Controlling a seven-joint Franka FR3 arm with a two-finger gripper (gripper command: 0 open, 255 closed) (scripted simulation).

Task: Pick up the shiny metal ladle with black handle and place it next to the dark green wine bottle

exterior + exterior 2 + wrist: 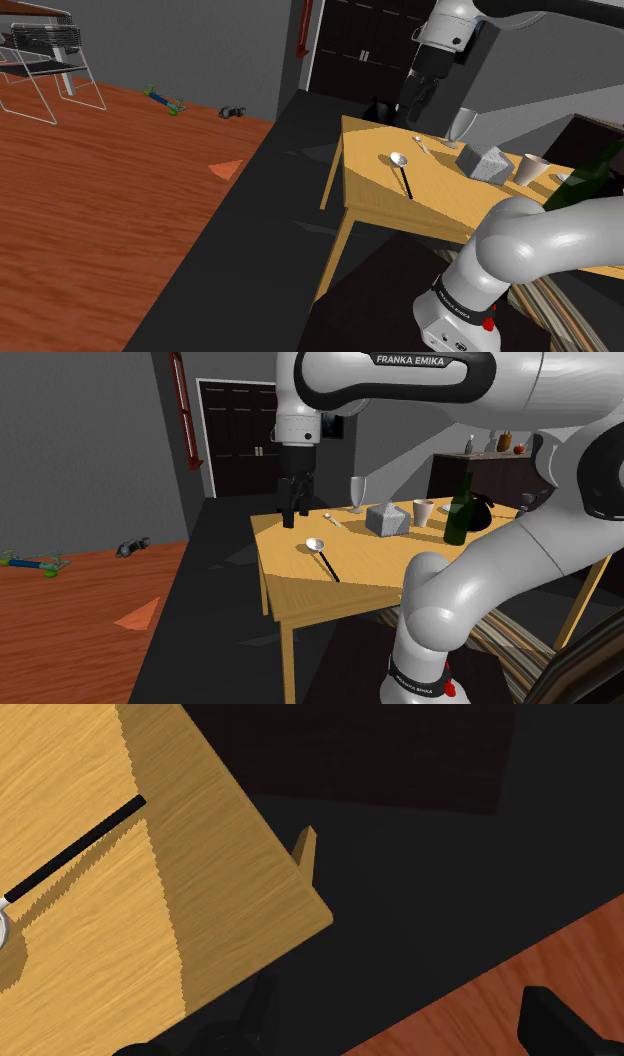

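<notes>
The fingers (555, 1024) are seen spread wide apart in the wrist view, with nothing clasped between them and nothing touched; dark floor (420, 874) is seen in the gap. The gripper (292, 514) is held above the tabletop (300, 587), at the corner toward the second exterior view's left, and is pointed downward. In the wrist view the gripper (400, 994) is placed past the tabletop's (90, 954) edge, just beside a corner under which a leg (305, 852) is seen. The ladle (325, 560) is laid flat on the tabletop, near the gripper but apart from it and lower, its shiny bowl turned toward the gripper's side and its black handle pointed away toward the near edge in the second exterior view. In the wrist view the ladle's (75, 854) handle is shown lying aslant on the wood, with part of the bowl cut off at the picture's edge. The dark green bottle (459, 512) is stood upright well apart from the ladle, toward the second exterior view's right. Between them a grey block (385, 519) and a pale cup (423, 512) are set, and a glass (357, 494) and a small spoon (333, 520) are found behind the ladle. In the shoulder view the ladle (403, 173) is seen below the gripper (413, 112), and the bottle (585, 172) at the right.
</notes>
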